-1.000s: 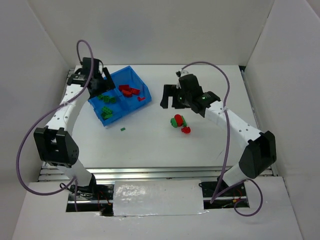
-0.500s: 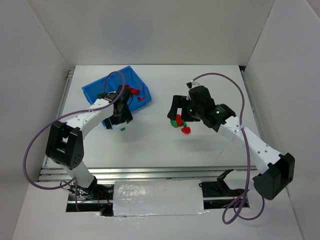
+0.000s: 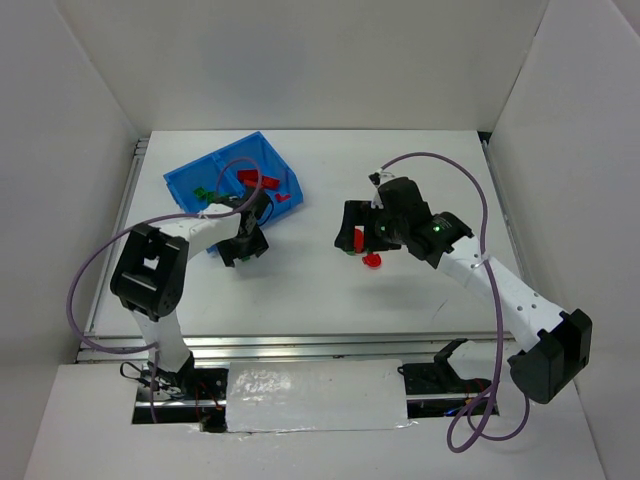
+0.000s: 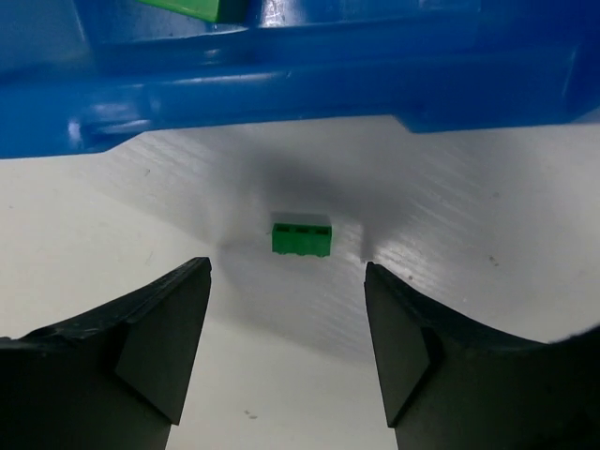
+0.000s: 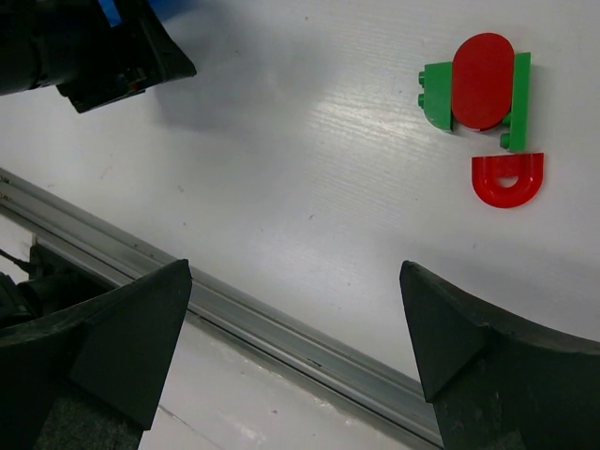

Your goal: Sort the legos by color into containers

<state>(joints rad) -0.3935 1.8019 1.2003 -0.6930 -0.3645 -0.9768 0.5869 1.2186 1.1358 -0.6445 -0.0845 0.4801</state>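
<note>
**A:** Left gripper (image 4: 286, 314) has swung off the blue bin (image 4: 281, 66) down to the stray green brick (image 4: 302, 238), on the table at the bin's six o'clock!

**B:** Jaws narrowing, nothing gripped yet. Right gripper (image 5: 292, 314), spread wide, has closed in on the red-green pair (image 5: 480, 89) at its one o'clock.

White panel walls (image 3: 300, 60) enclose a white table (image 3: 300, 290) edged by aluminium rail (image 3: 300, 345).

My left gripper (image 4: 286, 286) has left the blue bin (image 3: 180, 186) and come down to the table in front of it, over the small green brick (image 4: 302, 238). My right gripper (image 5: 292, 281) has moved nearer, over the red and green pieces (image 5: 483, 89).
</note>
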